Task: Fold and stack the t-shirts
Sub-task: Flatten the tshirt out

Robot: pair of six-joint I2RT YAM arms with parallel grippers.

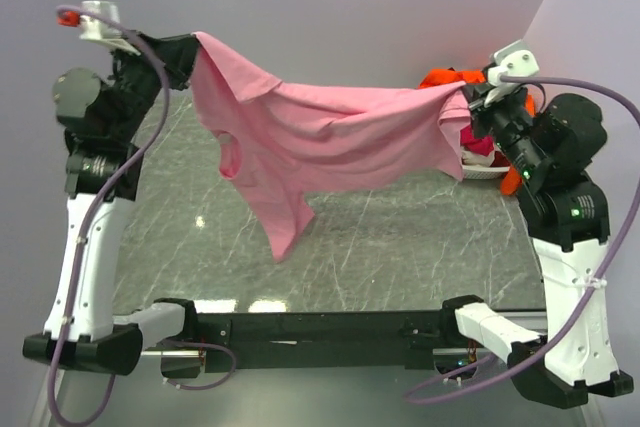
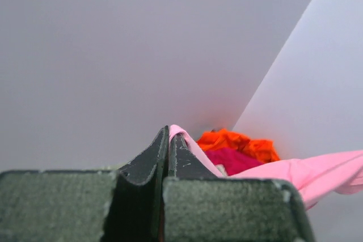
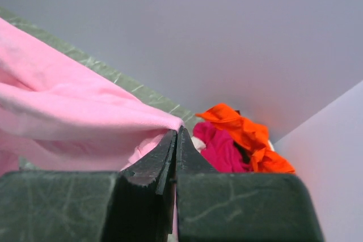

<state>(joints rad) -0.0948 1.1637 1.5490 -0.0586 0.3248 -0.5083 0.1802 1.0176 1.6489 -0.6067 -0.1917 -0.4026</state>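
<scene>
Above the grey marbled surface (image 1: 400, 247): light pink t-shirt (image 1: 330, 142), soft and creased, stretched in the air between both arms, one end drooping to a point.
Left gripper (image 1: 188, 50): clamped on the shirt's left edge.
Right gripper (image 1: 468, 99): pinching the opposite edge tight.
Far right corner: orange t-shirt (image 1: 445, 77) and magenta t-shirt (image 1: 478, 142), crumpled in a heap.
Room: plain pale walls (image 1: 350, 7) meeting in a corner.
Wrist views: dark, rough-textured fingers (image 2: 147, 157) pressed together on pink cloth, a detail too small to see from above.
</scene>
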